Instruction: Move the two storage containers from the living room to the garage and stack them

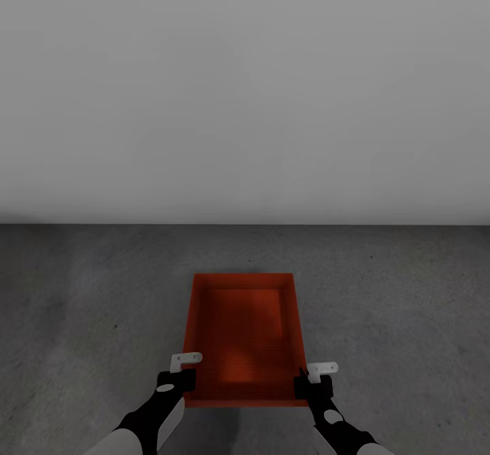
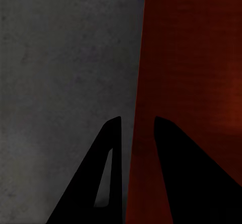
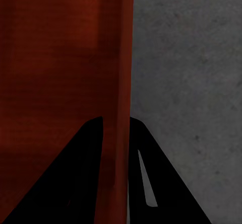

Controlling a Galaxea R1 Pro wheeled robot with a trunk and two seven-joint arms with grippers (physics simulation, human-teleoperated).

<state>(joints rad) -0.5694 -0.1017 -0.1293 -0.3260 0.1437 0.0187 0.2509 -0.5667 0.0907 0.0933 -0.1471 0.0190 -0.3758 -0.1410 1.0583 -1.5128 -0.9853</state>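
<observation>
storage container [image 1: 243, 332] | floor [image 1: 82, 305] | left tool [image 1: 182, 371], right tool [image 1: 314, 377] open around side walls

From my head camera both forearms run off the bottom edge, so I see only part of them past the wrists. The left gripper [image 1: 182, 372] covers the near left corner of the storage container [image 1: 243, 336], and the right gripper [image 1: 314, 379] covers its near right corner. The container's underside is hidden, so I can't tell whether it touches the floor [image 1: 82, 305]. In both wrist cameras the container's wall [image 2: 138, 83] [image 3: 123, 58] runs out of the picture, and the fingers [image 2: 113, 148] [image 3: 93, 148] seem to straddle it, though contact is too dark to tell
</observation>
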